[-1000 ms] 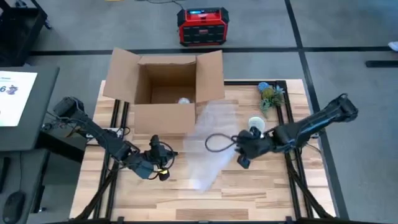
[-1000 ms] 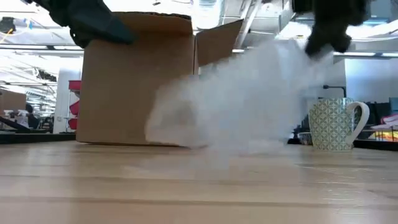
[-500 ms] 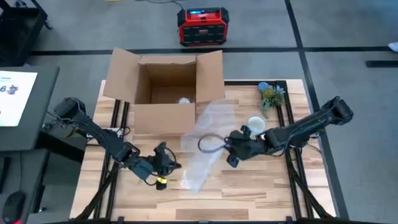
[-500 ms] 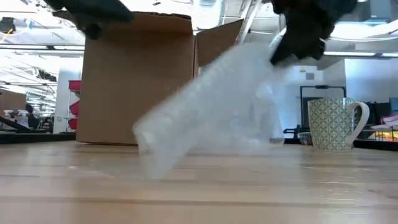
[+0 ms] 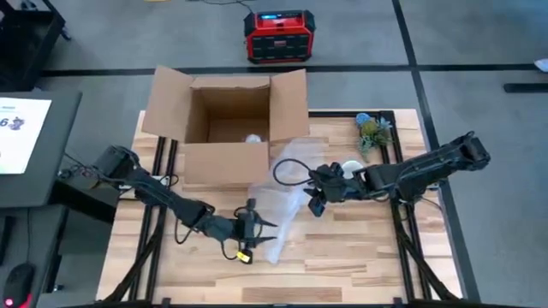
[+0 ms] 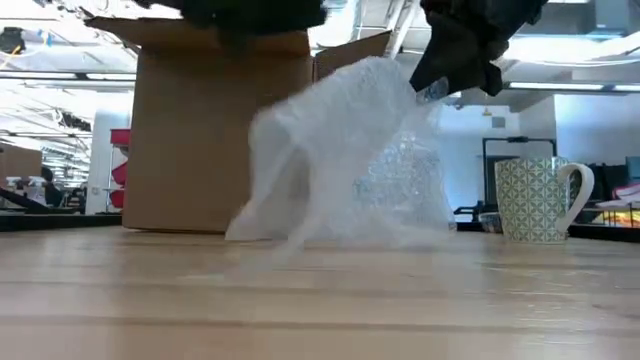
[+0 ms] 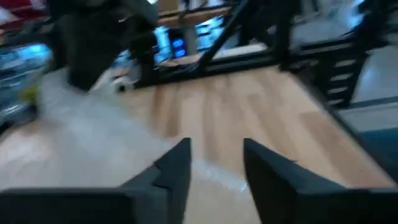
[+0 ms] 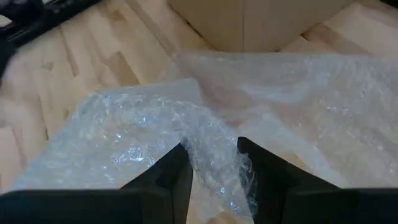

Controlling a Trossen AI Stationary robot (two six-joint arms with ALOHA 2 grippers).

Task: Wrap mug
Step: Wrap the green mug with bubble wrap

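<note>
While the limp, light bubble wrap is being pinched by the right gripper, the parted, empty left gripper is being brought near its front edge; the fragile mug is standing apart.

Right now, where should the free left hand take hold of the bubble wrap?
Take the bubble wrap at its low free edge near the left hand, coming in level from the side. The right hand holds the other end raised, so the sheet slopes to the table.

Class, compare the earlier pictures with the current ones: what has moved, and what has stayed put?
The right tool, shut on the clear bubble wrap sheet, has carried it left, bunching it up. The left tool has advanced right to the sheet's near edge, open. The patterned ceramic mug and brown cardboard box have stayed put.
</note>
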